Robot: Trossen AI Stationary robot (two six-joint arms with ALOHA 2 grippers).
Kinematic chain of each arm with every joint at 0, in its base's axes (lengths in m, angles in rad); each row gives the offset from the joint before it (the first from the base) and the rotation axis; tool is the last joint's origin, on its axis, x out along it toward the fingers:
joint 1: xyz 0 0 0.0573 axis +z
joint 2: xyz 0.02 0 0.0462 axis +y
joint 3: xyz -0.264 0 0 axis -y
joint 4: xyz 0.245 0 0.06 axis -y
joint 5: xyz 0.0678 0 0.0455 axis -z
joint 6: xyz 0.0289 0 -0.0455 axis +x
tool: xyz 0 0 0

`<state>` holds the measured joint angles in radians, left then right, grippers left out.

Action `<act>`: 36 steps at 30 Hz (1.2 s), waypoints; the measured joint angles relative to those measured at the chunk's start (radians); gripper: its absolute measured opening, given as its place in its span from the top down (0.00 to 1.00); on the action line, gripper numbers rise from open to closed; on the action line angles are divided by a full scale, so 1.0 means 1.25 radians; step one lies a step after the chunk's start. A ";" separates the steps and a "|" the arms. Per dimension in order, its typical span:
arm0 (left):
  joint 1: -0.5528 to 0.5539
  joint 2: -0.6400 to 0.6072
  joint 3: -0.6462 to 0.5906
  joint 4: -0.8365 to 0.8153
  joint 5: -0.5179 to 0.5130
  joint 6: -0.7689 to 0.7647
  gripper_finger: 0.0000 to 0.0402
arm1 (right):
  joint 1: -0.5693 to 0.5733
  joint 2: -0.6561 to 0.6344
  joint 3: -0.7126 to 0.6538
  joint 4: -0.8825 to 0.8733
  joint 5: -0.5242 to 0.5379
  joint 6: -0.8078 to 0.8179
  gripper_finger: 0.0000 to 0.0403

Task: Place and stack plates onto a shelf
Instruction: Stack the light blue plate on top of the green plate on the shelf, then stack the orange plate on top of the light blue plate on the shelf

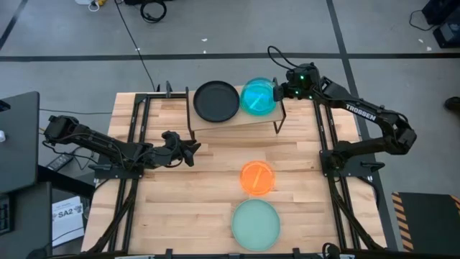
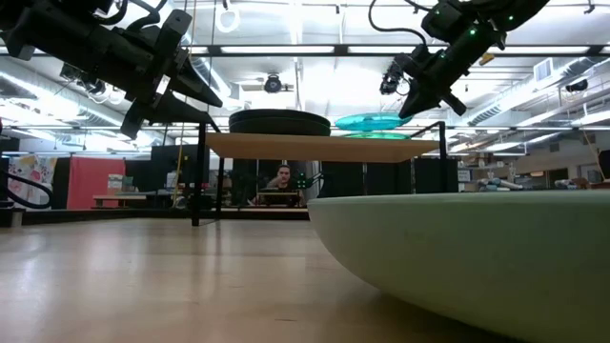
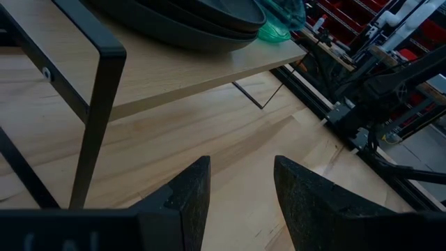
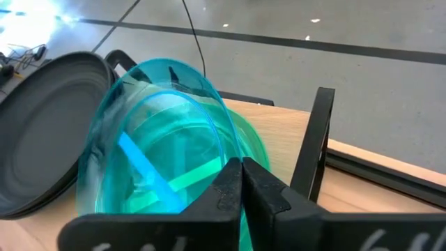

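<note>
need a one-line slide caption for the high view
Right gripper holds a blue plate over the shelf beside stacked black plates; orange plate and mint plate wait below.

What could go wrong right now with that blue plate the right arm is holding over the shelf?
The right gripper pinches only the rim of the blue plate, which sits tilted above a green plate on the shelf. Released at that tilt, it might land askew or slide toward the shelf's edge. It also sits close beside the black plates, so a sideways shift could knock them.
</note>
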<state>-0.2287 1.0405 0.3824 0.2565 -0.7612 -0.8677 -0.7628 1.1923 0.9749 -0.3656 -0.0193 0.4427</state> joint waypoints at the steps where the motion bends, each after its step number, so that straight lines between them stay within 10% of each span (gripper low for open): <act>1: 0.000 0.000 0.000 0.000 0.000 0.000 0.59 | 0.000 0.000 0.000 0.000 0.000 0.000 0.96; 17: 0.000 0.000 0.000 0.000 0.000 0.000 0.59 | 0.000 0.000 0.000 0.004 0.000 0.000 0.91; 36: 0.000 0.000 0.000 0.000 0.000 0.000 0.59 | 0.000 0.000 0.000 0.019 0.000 0.000 0.63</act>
<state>-0.2287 1.0404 0.3824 0.2566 -0.7612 -0.8680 -0.7628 1.1923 0.9749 -0.3416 -0.0193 0.4423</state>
